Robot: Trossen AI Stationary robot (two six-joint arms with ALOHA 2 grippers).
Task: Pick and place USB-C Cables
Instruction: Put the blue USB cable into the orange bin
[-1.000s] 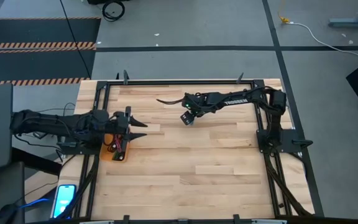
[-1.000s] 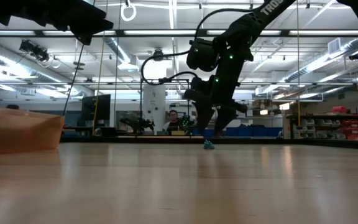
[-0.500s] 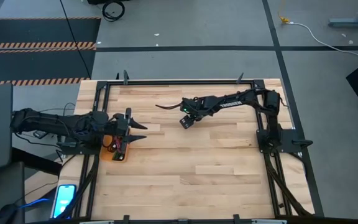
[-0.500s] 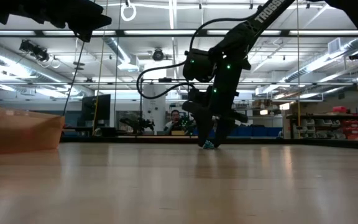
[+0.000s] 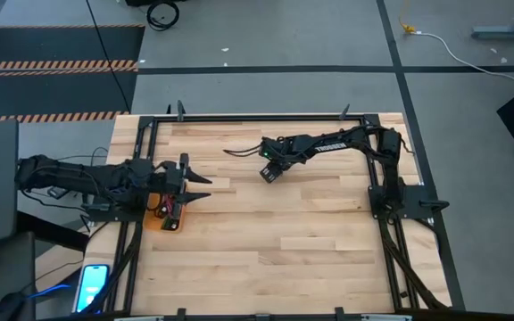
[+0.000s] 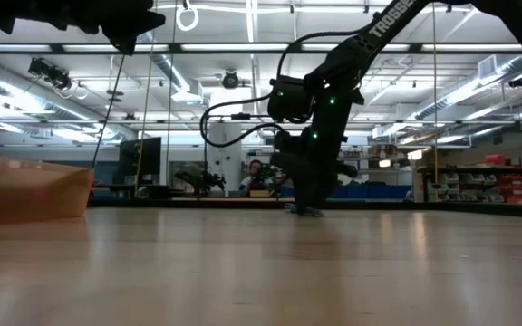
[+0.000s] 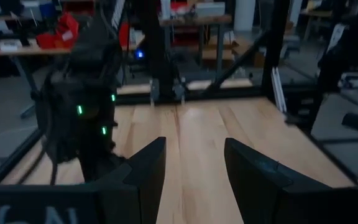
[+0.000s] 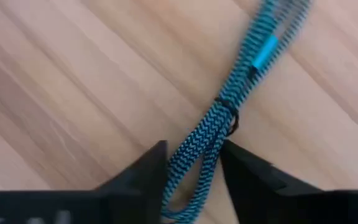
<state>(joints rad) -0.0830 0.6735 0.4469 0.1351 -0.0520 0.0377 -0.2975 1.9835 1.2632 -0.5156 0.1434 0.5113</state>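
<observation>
A teal-blue braided USB-C cable lies bundled on the wooden table, bound by a dark tie at its middle. My right gripper points steeply down at the far middle of the table and is closing on the bundle's looped end. My left gripper hovers level at the table's left edge. It is open, with nothing between its fingers. Below it stands an orange container. My right gripper has the looped end of the teal-blue bundle between its two fingers. The fingers come from above, slanting down, and stand on either side of the strands. The cable lies flat on the table, stretching away from the fingers.
The orange container's wall rises at the left in the low view. A black frame borders the table. A phone lies off the table's near left corner. Bare wood spreads over the near half.
My right gripper has sunk onto the table. Its fingers have drawn together around the teal-blue cable, which stays on the wood.
</observation>
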